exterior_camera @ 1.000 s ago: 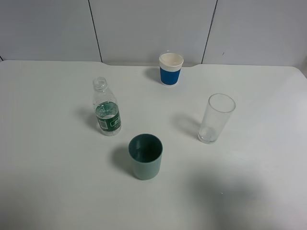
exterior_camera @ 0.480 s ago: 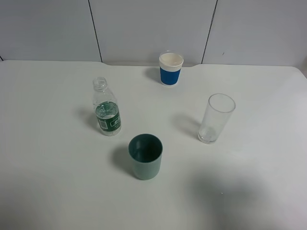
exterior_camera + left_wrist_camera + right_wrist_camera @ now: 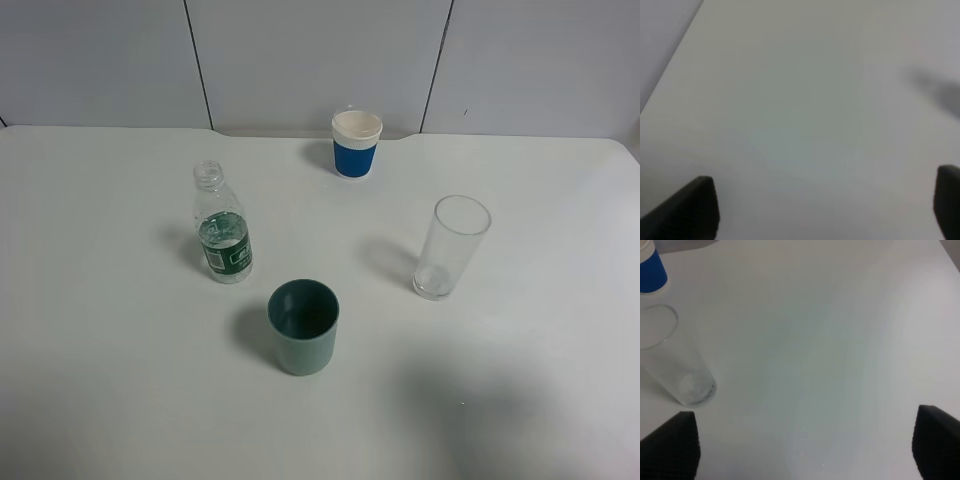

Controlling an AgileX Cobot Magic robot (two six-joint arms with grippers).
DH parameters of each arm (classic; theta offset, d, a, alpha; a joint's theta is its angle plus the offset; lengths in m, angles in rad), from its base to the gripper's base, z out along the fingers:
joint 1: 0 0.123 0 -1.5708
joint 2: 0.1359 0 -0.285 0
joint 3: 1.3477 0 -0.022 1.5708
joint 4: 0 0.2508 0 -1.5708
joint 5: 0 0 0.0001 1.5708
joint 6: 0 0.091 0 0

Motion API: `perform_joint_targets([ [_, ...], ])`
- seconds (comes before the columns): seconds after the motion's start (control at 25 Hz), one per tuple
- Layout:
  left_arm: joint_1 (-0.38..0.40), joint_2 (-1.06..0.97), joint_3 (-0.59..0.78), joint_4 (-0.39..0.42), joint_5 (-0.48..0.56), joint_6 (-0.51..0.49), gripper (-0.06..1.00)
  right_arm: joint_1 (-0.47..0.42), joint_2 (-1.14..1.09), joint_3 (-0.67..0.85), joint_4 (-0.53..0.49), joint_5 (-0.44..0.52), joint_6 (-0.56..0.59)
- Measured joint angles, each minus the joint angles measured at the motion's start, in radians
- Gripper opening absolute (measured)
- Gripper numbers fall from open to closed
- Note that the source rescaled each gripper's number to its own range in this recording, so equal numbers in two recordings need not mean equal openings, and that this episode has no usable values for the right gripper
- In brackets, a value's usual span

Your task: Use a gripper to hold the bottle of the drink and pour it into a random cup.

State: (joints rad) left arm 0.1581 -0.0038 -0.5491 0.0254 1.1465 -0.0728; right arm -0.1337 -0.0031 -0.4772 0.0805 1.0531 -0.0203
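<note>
- I see the bottle [image 3: 223, 236] upright, uncapped, at ten o'clock of the cup [image 3: 303, 326] — well spaced for a grasp.
- Left gripper [image 3: 825, 210] and right gripper [image 3: 805, 450] both gape wide, empty — ready.

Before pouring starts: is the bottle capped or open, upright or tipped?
Open and upright. The bottle stands on the table with its bare threaded neck showing, no cap on it, and some liquid inside.

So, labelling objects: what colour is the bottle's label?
Dark green on the bottle, clearest in the exterior high view.
</note>
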Motion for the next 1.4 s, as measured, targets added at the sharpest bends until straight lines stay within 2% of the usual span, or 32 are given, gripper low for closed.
perform_joint_targets([
  [0.6, 0.000, 0.000, 0.000, 0.000, 0.000, -0.001, 0.67, 0.000, 0.000, 0.000, 0.000, 0.000, 0.000],
  [0.84, -0.042, 0.000, 0.000, 0.000, 0.000, -0.001, 0.67, 0.000, 0.000, 0.000, 0.000, 0.000, 0.000],
  [1.04, -0.046, 0.000, 0.000, -0.001, 0.000, -0.001, 0.67, 0.000, 0.000, 0.000, 0.000, 0.000, 0.000],
  [1.4, -0.046, -0.001, 0.018, -0.002, -0.095, -0.001, 0.67, 0.000, 0.000, 0.000, 0.000, 0.000, 0.000],
])
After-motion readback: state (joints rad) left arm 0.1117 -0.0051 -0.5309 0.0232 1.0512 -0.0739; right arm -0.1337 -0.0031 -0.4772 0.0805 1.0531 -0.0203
